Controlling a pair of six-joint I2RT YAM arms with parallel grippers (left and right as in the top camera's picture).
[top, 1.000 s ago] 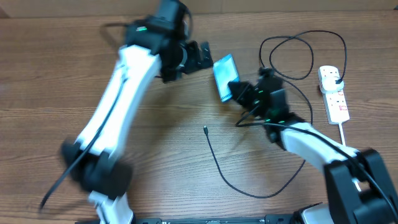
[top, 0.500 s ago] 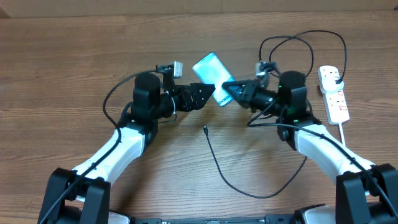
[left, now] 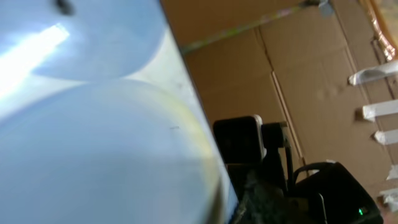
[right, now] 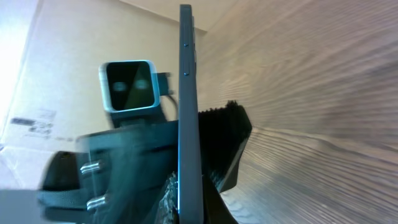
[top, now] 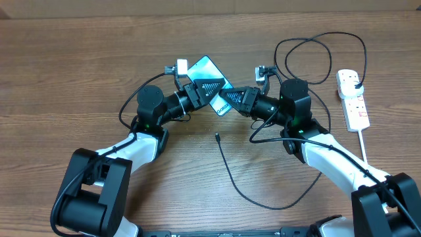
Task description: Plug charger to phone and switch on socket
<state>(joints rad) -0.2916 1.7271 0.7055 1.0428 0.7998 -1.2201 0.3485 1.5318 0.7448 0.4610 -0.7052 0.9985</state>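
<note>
The phone (top: 205, 68) hangs tilted over the table (top: 66, 66), 1 end pinched tight in the right gripper (top: 231, 100), the left gripper (top: 205, 89) set about the other though I can't tell whether it grips, so a mistimed release could drop it beside the charger (top: 216, 137).

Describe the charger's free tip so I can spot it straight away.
On the wooden table, overhead view, look just below the raised phone. A thin black cable ends there in a small plug tip, lying loose, unlike its other end in the white socket.
</note>
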